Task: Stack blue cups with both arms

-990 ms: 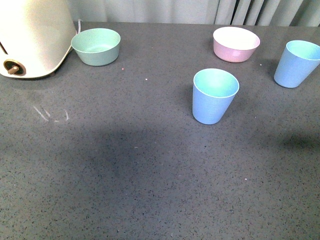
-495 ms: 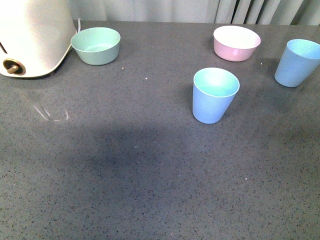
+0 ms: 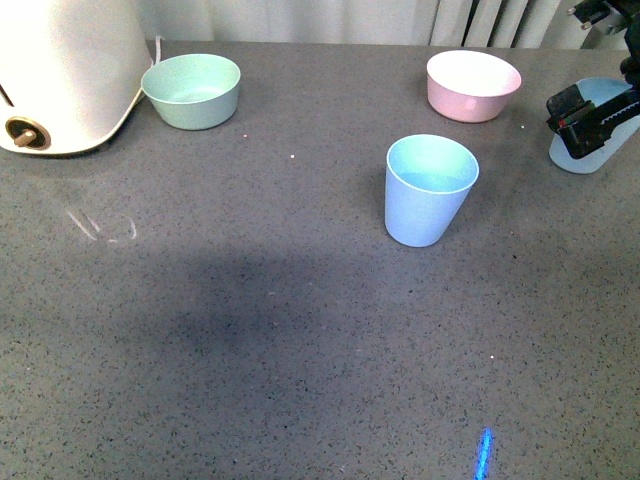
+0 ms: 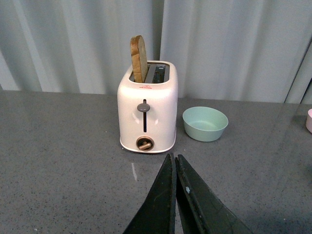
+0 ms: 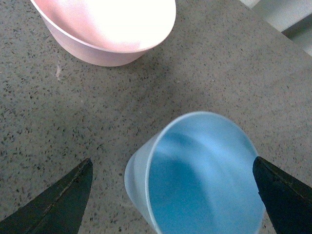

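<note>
Right wrist view: your right hand (image 5: 170, 165) is released, with one finger on either side of an upright blue cup (image 5: 200, 185), which sits at the front frame's right edge. The second blue cup (image 3: 430, 190) stands mid-frame on the desk (image 3: 250, 330), well apart. Your left hand (image 4: 174, 168) is clenched and empty.

Quick headcount: two blue cups, that's the middle cup (image 3: 428, 195) plus the far-right cup (image 5: 200, 180). Two bowls, one mint-green bowl (image 3: 193, 92) and one pink bowl (image 3: 472, 87). One toaster (image 4: 147, 112). One bread slice (image 4: 139, 58) sticking out of it, though there might be another in the second slot, I can't see down in there. Two grippers, left gripper (image 4: 174, 161) and right gripper (image 5: 171, 165), two fingers each. One table (image 3: 250, 330).
</note>
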